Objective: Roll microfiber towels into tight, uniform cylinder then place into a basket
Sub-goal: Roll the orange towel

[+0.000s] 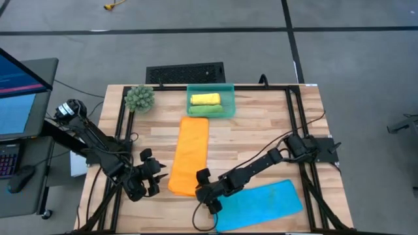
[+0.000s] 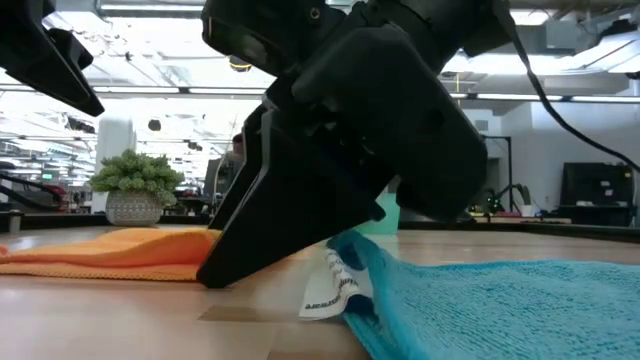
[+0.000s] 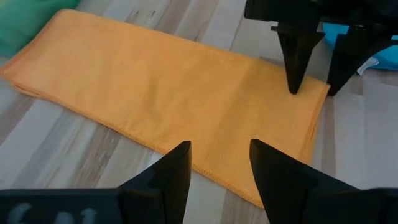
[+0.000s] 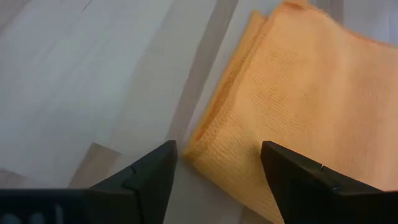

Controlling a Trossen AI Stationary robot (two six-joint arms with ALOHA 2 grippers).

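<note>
- My right gripper, jaws apart, hangs at the near corner of the flat folded orange microfiber towel
- My left gripper, also parted, sits just beside that towel's near end

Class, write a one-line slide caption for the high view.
Both open grippers, left gripper and right gripper, flank the orange towel's near end; blue towel waits, two rolls in the basket.

Probably a lab: monitor, open hall.

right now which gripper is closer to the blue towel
Right. The right gripper sits open between the orange towel and the blue towel, beside the blue one's edge. The left gripper, also open, is across the orange towel.
</note>
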